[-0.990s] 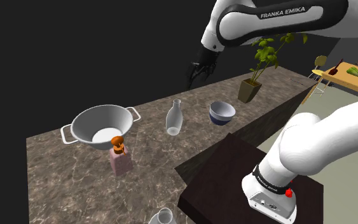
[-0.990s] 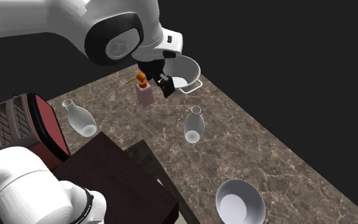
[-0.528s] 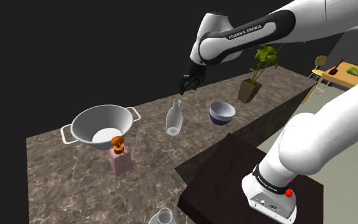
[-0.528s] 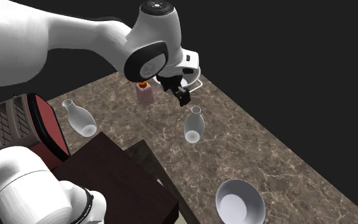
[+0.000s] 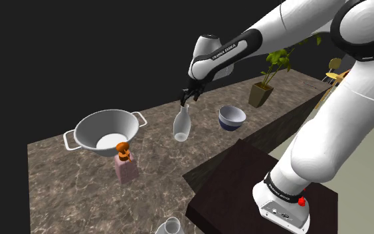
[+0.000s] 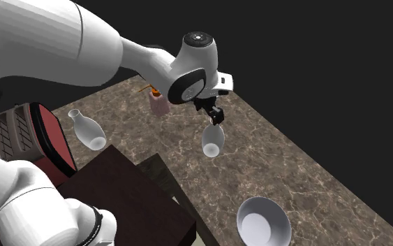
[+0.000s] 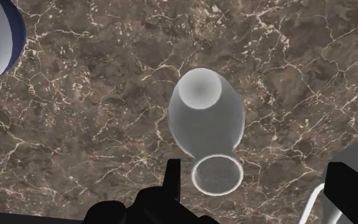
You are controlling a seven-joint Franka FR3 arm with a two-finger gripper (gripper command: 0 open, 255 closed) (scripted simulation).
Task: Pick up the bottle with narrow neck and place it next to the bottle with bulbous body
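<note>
Standing upright on the marbled bench (image 5: 66, 179), the narrow-necked bottle (image 5: 181, 126) is found directly beneath the pincer (image 5: 187, 98), its long axis in line with a straight descent. The fingers (image 7: 173, 184) are spread wide, with the bottle's mouth framed between them untouched, nearer one finger. The bulbous bottle (image 6: 86, 131) is set well apart.

On the surface (image 5: 66, 189): two pale bottles (image 6: 213, 140) (image 6: 86, 131), one pump bottle (image 5: 125, 165), one bowl (image 5: 232, 118), one colander (image 5: 89, 126), one toaster (image 6: 20, 133), one plant (image 5: 276, 61).
</note>
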